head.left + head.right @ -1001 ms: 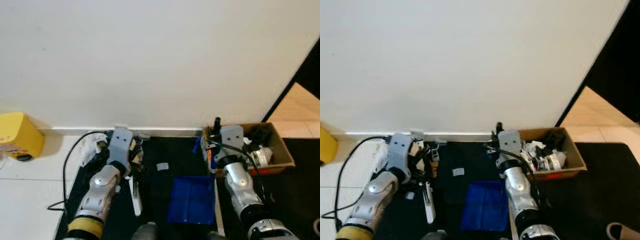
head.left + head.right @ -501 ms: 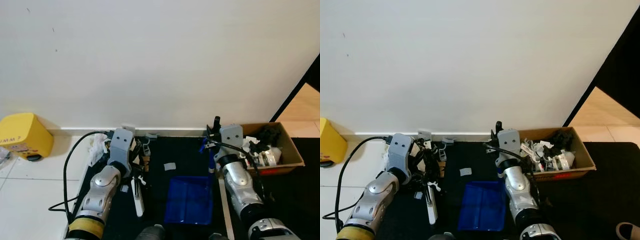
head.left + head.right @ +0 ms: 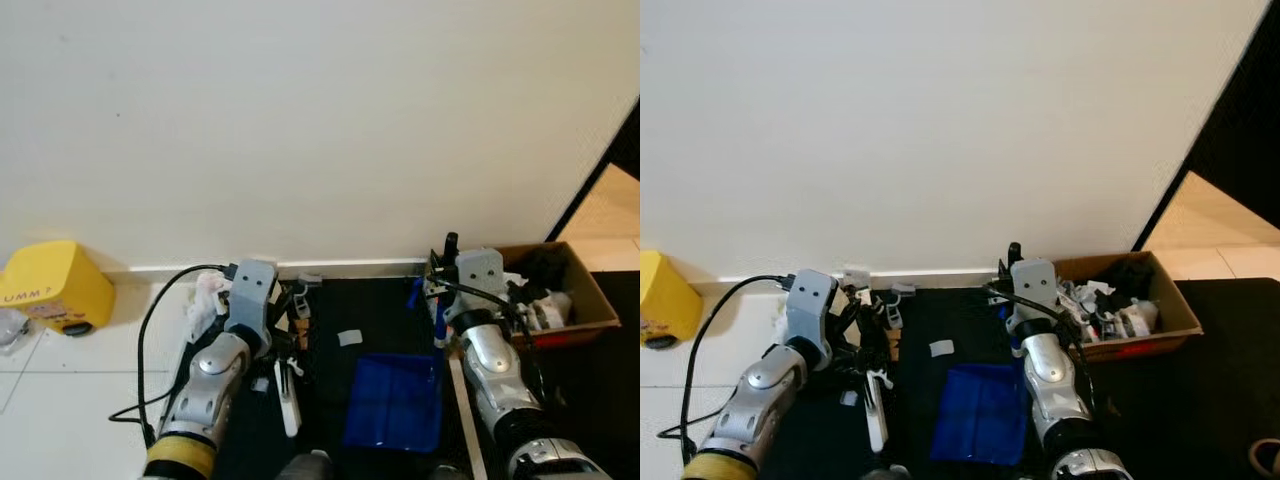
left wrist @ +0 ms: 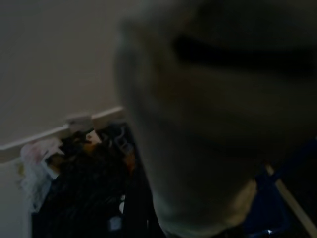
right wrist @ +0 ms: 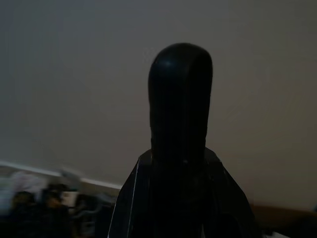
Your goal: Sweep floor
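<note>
- While both arms reach down toward a black mat laid against the white wall, the job looks to be at the gathering stage: litter is being drawn toward a dustpan.
- The left gripper sits low over the mat beside a small white brush, which slants down beside the forearm; whether its fingers are apart or clamped on the brush handle I cannot tell, as the wrist camera is blurred by something pale right at the lens.
- The right gripper rises above the blue dustpan, which lies flat on the mat; it seems to be closed on the pan's blue handle, though the fingers are too small to be sure.
- Litter lies in a heap along the skirting near the left gripper, and one pale scrap rests just beyond the dustpan's far edge.
- A cardboard box of rubbish stands to the right, and a yellow box sits well off to the left.
- Next, I judge, the brush must drag the heap across the mat into the pan while the pan is kept flat and steady.
</note>
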Available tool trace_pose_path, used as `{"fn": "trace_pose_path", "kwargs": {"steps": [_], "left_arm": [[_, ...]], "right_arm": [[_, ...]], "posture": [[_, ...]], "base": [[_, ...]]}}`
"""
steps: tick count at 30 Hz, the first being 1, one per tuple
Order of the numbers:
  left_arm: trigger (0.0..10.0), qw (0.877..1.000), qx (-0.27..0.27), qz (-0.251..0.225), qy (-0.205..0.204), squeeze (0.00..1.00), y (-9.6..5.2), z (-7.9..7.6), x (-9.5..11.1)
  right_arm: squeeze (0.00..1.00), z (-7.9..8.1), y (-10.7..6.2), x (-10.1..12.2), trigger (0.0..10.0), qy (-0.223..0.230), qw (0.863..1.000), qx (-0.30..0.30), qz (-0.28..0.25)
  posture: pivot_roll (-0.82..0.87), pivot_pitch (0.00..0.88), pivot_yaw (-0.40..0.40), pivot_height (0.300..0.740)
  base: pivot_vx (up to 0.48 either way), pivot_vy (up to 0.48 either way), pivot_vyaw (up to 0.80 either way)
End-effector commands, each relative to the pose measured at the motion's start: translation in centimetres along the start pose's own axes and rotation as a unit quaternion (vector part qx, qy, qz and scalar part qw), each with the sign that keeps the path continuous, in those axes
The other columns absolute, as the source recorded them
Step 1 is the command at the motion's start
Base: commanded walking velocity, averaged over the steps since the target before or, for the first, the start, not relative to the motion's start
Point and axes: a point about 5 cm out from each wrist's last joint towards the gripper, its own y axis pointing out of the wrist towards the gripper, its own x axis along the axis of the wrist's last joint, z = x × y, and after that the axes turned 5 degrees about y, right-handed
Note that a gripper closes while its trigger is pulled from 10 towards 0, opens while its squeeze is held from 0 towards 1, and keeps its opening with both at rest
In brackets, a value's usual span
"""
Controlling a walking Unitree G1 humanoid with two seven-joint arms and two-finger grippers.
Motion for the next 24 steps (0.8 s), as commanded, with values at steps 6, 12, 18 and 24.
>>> {"fn": "trace_pose_path", "kwargs": {"steps": [6, 12, 18, 24], "left_arm": [[10.0, 1.000, 0.006, -0.004, 0.016, 0.00, -0.12, 0.39, 0.24], [10.0, 1.000, 0.002, -0.004, 0.022, 0.00, -0.08, 0.28, 0.22], [10.0, 1.000, -0.004, -0.004, 0.027, 0.01, -0.07, 0.16, 0.22], [10.0, 1.000, -0.004, -0.002, 0.029, 0.00, -0.12, 0.17, 0.18]], "right_arm": [[0.00, 0.16, 0.19, 0.42, 10.0, 0.004, 1.000, 0.001, -0.015], [0.00, 0.12, 0.22, 0.45, 10.0, 0.003, 1.000, 0.001, -0.015], [0.00, 0.10, 0.17, 0.43, 10.0, 0.003, 1.000, 0.001, -0.015], [0.00, 0.14, 0.16, 0.45, 10.0, 0.003, 1.000, 0.002, -0.017]], "posture": [[0.19, 0.072, 0.054, 0.740], [0.19, 0.070, 0.054, 0.740], [0.19, 0.070, 0.053, 0.740], [0.19, 0.072, 0.053, 0.740]], "base": [[0.000, 0.281, 0.00], [0.000, 0.000, 0.00], [0.000, -0.107, 0.00], [0.000, -0.389, 0.00]]}}
